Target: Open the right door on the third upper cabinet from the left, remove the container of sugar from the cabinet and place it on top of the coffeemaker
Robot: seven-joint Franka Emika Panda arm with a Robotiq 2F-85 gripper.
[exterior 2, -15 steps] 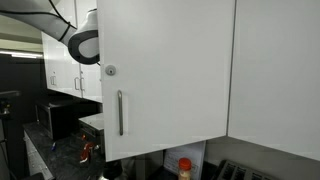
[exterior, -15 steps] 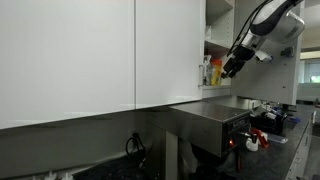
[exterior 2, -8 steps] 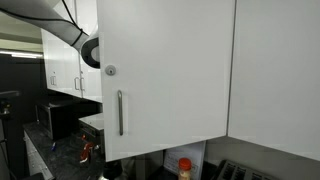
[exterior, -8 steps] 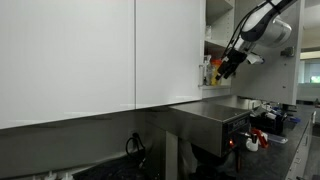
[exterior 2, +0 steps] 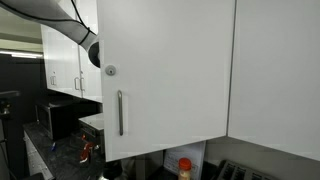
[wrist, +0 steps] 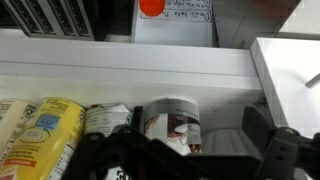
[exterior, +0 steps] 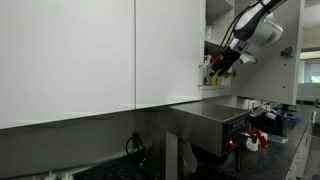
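Kitchen wall units, glossy white, fill both exterior views. The door (exterior 2: 165,75) stands swung open towards the camera in an exterior view, its bar handle (exterior 2: 120,112) near the left edge and a round lock (exterior 2: 110,71) above it. Your arm (exterior 2: 88,45) shows only as a pale curved section past the door's left edge.

In an exterior view the cabinet (exterior: 218,30) is open beyond broad plain panels (exterior: 90,50). Your arm (exterior: 252,22) reaches down into the opening. The gripper (exterior: 221,68) is at the lower shelf, just beside the yellow and red bottles (exterior: 209,72); whether it touches them cannot be told. The coffeemaker (exterior: 210,118) stands below the cabinet, steel, with nothing visible on its flat top.

Wrist view:
- The canister (wrist: 172,120) stands upright on the lower shelf (wrist: 130,65), whitish with a brown printed label.
- A jar (wrist: 104,120) stands just beside it on one side; yellow packs (wrist: 40,130) lie beyond the jar.
- A bottle (wrist: 175,20) with an orange cap sits on the counter below.
- Your gripper (wrist: 195,165) is spread wide. Its dark fingers (wrist: 112,158) show at either side of the lower edge.
- The canister is ahead of the gap, apart from both fingers and not held.
- White cabinet wall (wrist: 290,70) lies to the right.
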